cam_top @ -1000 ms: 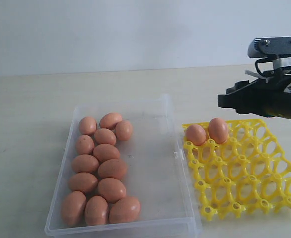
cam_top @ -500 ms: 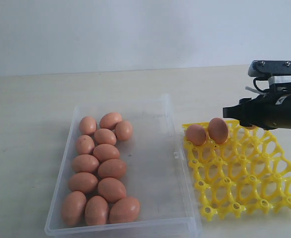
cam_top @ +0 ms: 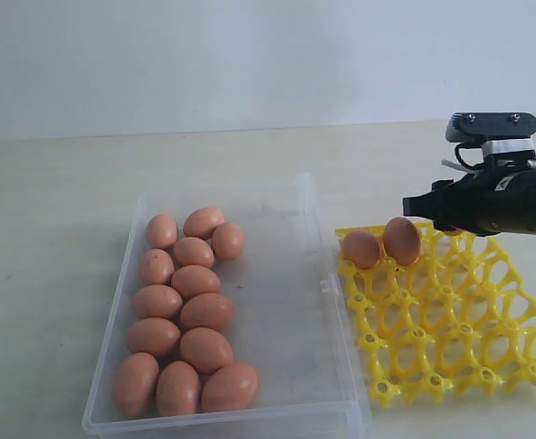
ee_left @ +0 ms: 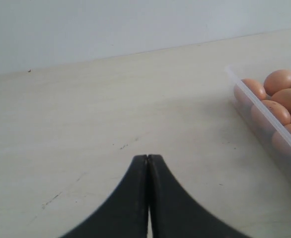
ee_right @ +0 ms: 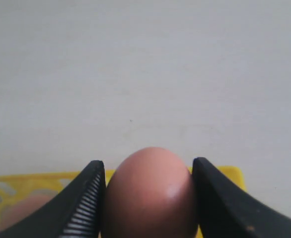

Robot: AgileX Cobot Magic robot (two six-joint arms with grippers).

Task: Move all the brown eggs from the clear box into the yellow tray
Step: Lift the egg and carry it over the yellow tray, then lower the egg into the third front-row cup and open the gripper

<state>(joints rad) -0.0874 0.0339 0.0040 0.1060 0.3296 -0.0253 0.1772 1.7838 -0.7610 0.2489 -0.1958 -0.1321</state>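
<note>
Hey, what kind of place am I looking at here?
Probably a robot test bench, not a kitchen: a bare tabletop against a blank wall, the right tool gripping a brown egg, and a clear box of brown eggs beside a yellow tray.

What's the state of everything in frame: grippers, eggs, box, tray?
Right gripper: shut on one brown egg, at the yellow tray's far edge.
Left gripper: shut, empty, over bare table.
Clear box: lidless, holding thirteen brown eggs.
Yellow tray: two eggs seated in far-row cells, other visible cells empty.
</note>
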